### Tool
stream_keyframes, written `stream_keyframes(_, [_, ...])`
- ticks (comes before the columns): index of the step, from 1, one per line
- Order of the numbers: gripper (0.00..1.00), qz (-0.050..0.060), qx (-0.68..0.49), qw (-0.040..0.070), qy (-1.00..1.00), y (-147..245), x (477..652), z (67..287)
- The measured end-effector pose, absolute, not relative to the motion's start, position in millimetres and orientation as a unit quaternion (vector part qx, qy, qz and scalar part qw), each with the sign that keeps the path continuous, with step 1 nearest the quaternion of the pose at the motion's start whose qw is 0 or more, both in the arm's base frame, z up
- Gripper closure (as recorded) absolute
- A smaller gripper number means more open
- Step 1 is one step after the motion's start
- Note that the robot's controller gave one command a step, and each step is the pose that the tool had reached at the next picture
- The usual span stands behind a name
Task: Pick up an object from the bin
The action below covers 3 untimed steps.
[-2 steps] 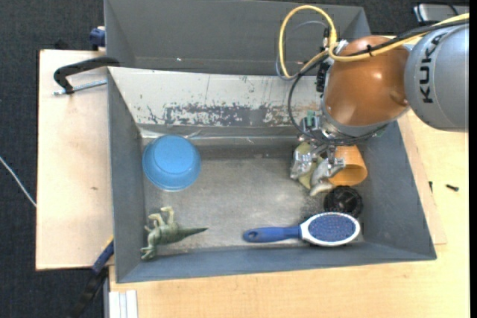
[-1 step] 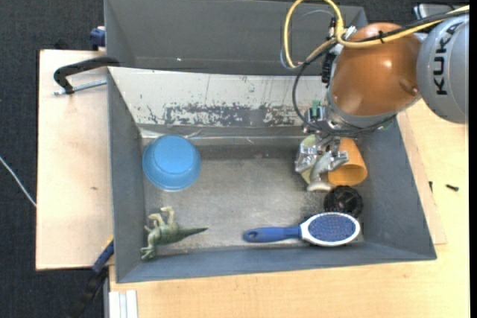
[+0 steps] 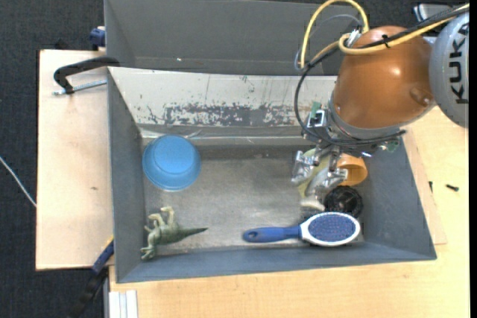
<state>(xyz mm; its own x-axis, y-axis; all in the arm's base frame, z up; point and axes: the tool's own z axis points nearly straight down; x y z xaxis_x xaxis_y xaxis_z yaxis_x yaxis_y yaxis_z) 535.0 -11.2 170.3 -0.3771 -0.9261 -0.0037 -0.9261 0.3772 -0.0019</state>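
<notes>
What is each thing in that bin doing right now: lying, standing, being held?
Blue bowl: sitting alone, back left of the bin.
Green toy dinosaur: lying on its side, front left corner.
Blue hairbrush: lying flat, bristles up, handle pointing left.
Black round thing: resting just behind the brush head.
Orange round thing: partly hidden under the arm's wrist.
Robot arm: bent down into the bin's right side.

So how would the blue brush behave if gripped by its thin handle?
The blue brush looks rigid, so probably no flopping. Its oval head seems heavier than the handle, so it may pivot head-down. Lying flat, it shouldn't roll.
</notes>
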Motion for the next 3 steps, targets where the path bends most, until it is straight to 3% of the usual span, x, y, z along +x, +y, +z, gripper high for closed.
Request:
stream_keyframes(1, [1.00, 0.000, -0.558, 0.001, 0.830, -12.4, 534.7, 168.5])
stream_keyframes(2, [1.00, 0.002, -0.790, -0.001, 0.613, -20.5, 542.2, 97.3])
stream_keyframes(3, [1.00, 0.000, -0.784, 0.002, 0.621, -23.1, 538.0, 84.7])
